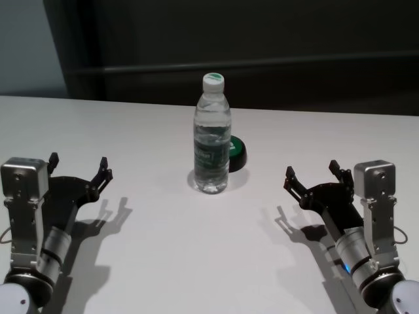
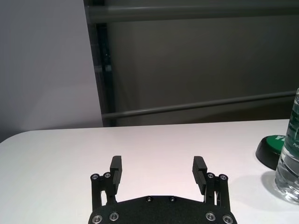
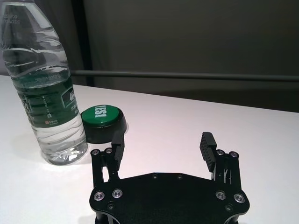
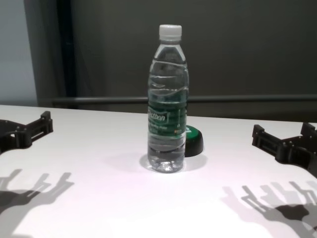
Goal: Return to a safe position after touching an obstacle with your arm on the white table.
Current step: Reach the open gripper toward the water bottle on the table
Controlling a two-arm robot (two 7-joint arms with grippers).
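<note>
You have the tall clear plastic water bottle (image 1: 212,140), white screw cap and dark green label, standing upright near the middle of the broad white matte bench (image 1: 163,261), toward the far side. Just behind it on its right sits a low black puck with a green top (image 1: 236,152); in the right wrist view the puck (image 3: 103,122) is close beside the bottle (image 3: 44,88), but you cannot tell whether they touch.

Your left hand (image 1: 77,167) hovers over the near left of the bench, well apart from the bottle. Its fingers (image 2: 116,173) are spread wide, released, nothing between them.

Your right hand (image 1: 313,175) hovers over the near right, also well apart from the bottle, fingers (image 3: 207,148) likewise spread and holding nothing.

Both hands point toward the far edge and cast shadows on the bench.

In the chest view the bottle (image 4: 168,104) stands between the two hands (image 4: 32,130) (image 4: 282,141).
</note>
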